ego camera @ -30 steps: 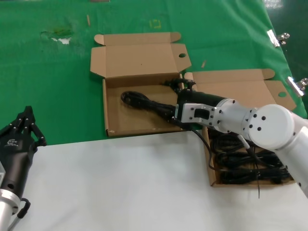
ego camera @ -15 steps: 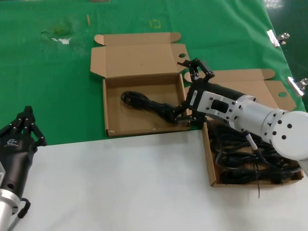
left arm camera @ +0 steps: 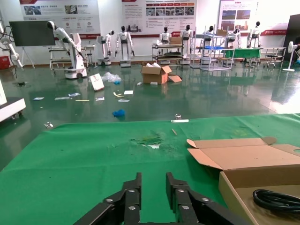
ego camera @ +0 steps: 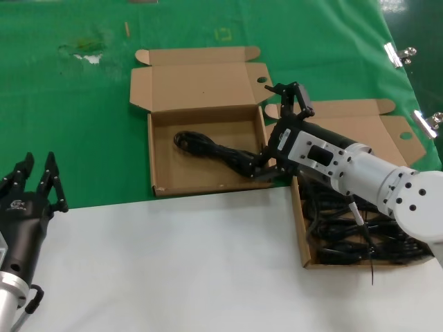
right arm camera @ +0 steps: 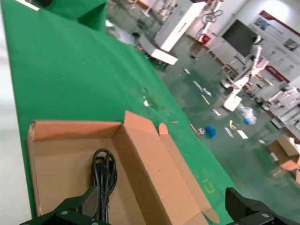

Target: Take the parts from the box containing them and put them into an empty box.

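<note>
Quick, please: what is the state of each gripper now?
Left gripper: nearly closed, holding nothing, parked.
Right gripper: open, holding nothing, above the box edge.

Green cloth [ego camera: 76, 131] covers the far part of the work surface; a white sheet [ego camera: 173, 270] covers the near part, its edge running across just below the cardboard. Torn or scuffed pale patch [ego camera: 86, 52] in the cloth at far left, with a small tan stick [ego camera: 127, 28] lying near it. Faint yellow square mark [ego camera: 223, 33] on the cloth farther back. Two metal binder clips [ego camera: 398, 54] [ego camera: 429, 121] sit at the cloth's right edge. Beyond the table, the left wrist view shows a glossy dark-green hall floor [left arm camera: 154, 101] strewn with paper scraps, an open cardboard carton [left arm camera: 154, 74], white humanoid robots on stands [left arm camera: 124, 42] and wall posters [left arm camera: 61, 8].
</note>
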Motion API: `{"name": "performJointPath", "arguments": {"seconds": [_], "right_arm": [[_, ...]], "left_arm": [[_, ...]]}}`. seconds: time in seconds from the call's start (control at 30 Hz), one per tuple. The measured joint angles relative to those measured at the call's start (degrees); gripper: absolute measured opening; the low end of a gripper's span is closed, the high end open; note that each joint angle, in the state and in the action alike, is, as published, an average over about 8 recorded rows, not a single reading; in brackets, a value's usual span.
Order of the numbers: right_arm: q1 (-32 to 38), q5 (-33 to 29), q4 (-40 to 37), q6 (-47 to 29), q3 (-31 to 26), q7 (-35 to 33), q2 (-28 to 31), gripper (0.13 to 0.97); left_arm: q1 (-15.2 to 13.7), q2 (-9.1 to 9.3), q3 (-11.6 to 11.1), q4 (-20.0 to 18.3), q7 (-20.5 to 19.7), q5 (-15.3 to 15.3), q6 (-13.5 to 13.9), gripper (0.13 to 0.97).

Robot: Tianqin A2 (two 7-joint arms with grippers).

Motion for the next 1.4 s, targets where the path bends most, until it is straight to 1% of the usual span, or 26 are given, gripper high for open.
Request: {"name": "performJointPath", "arguments": {"seconds": [0.2, 0.23, 0.4, 0.5, 0.53, 0.8, 0.83, 1.1, 1.23, 1.4], "right_arm": [[-2.67, 2.59, 1.48, 2.16, 1.75, 0.31, -0.48, 0.933], [-3.14, 3.04, 1.74, 2.54, 2.06, 0.37, -0.57, 0.939], [-5.49, 5.34, 3.04, 4.46, 3.59, 0.67, -1.0, 0.965], [-6.9, 6.68, 3.81, 5.59, 4.5, 0.83, -1.25, 0.965], [-7.37, 7.14, 4.07, 5.97, 4.8, 0.89, -1.34, 0.965], [-11.12, 10.79, 6.15, 9.03, 7.26, 1.35, -2.02, 0.966], [-11.6, 11.25, 6.41, 9.41, 7.57, 1.41, -2.11, 0.966], [-15.34, 14.86, 8.48, 12.43, 10.02, 1.86, -2.79, 0.966], [-17.22, 16.7, 9.52, 13.97, 11.24, 2.1, -3.13, 0.966], [-19.56, 18.97, 10.82, 15.87, 12.77, 2.37, -3.55, 0.966]], "left_arm": [[0.0, 0.0, 0.0, 0.0, 0.0, 0.0, 0.0, 0.276], [0.0, 0.0, 0.0, 0.0, 0.0, 0.0, 0.0, 0.276], [0.0, 0.0, 0.0, 0.0, 0.0, 0.0, 0.0, 0.381], [0.0, 0.0, 0.0, 0.0, 0.0, -0.01, 0.0, 0.444], [0.0, 0.0, 0.0, 0.0, 0.0, -0.01, 0.0, 0.444], [0.0, 0.0, 0.0, 0.0, 0.0, -0.01, 0.0, 0.661], [0.0, 0.0, 0.0, 0.0, 0.0, -0.01, 0.0, 0.661], [0.0, 0.0, 0.0, 0.0, 0.01, -0.01, 0.0, 0.829], [0.0, 0.0, 0.0, 0.0, 0.02, -0.01, 0.0, 0.829], [0.0, 0.0, 0.0, 0.0, 0.02, -0.01, 0.0, 0.893]]}}
